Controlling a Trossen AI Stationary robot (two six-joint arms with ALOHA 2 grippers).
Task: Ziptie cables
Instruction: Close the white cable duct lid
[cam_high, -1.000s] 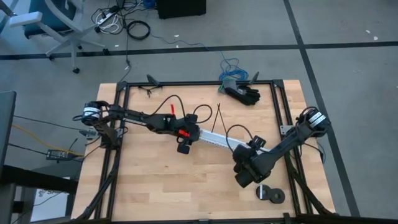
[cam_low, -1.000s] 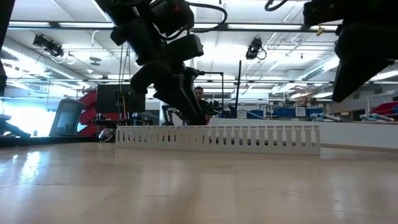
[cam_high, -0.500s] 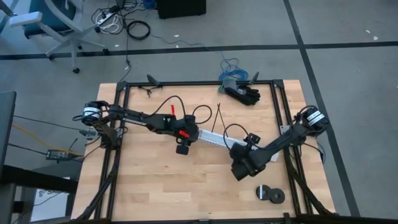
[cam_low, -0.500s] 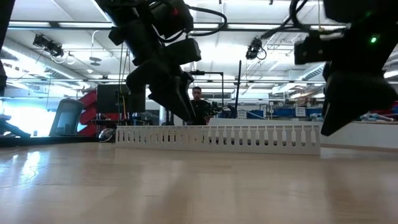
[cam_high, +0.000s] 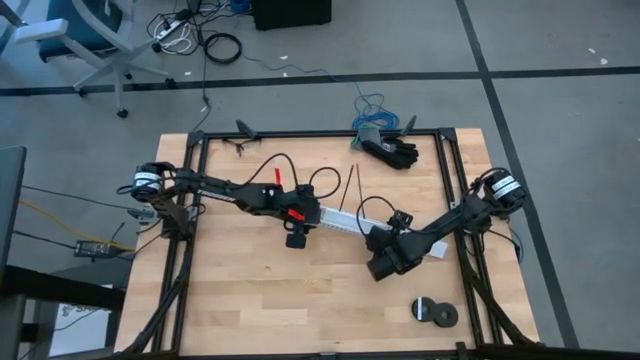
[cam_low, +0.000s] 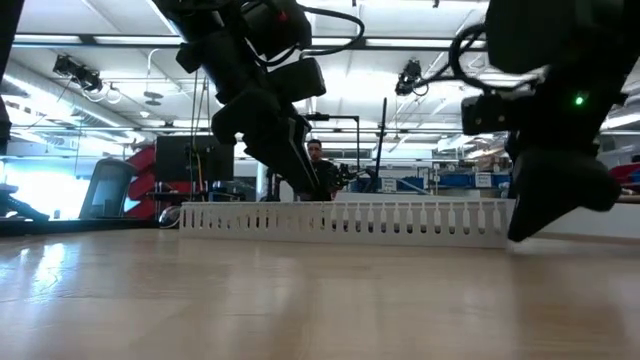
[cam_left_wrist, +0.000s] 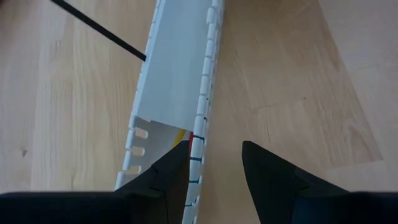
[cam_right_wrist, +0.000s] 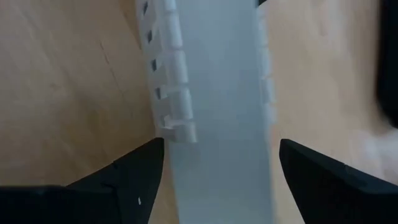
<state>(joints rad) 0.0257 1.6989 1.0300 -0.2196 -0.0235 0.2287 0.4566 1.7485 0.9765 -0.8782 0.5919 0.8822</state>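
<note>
A white slotted channel (cam_high: 342, 220) lies slantwise across the table's middle, and a cover closes most of it (cam_left_wrist: 177, 68). Thin coloured cables (cam_left_wrist: 189, 138) peek out inside it at the cover's edge. Black zipties (cam_high: 352, 185) lie on the wood just beyond the channel. My left gripper (cam_left_wrist: 214, 149) is open at the channel's left end, straddling one slotted side wall. My right gripper (cam_right_wrist: 221, 143) is open wide over the channel's right part (cam_right_wrist: 217, 74), one finger on either side. Whether those fingers touch it I cannot tell. My left gripper comes slanting down from the table's left, pointing along the channel. One finger (cam_left_wrist: 173, 171) stands inside the open end, its tip against the side wall's inner face (cam_left_wrist: 196, 152). The other finger (cam_left_wrist: 270, 174) stands outside, apart from the wall. The channel rests flat on the table.
A dark glove-like heap (cam_high: 392, 150) lies at the far right corner and a black roll (cam_high: 435, 312) at the near right. Black frame rails (cam_high: 195, 180) run along the table's sides. Bare wood lies in front of the channel (cam_low: 300, 300).
My right gripper has come down and moved toward the table's far edge and a little left. It has gone from beside the channel to over its right part, and it has stayed open.
</note>
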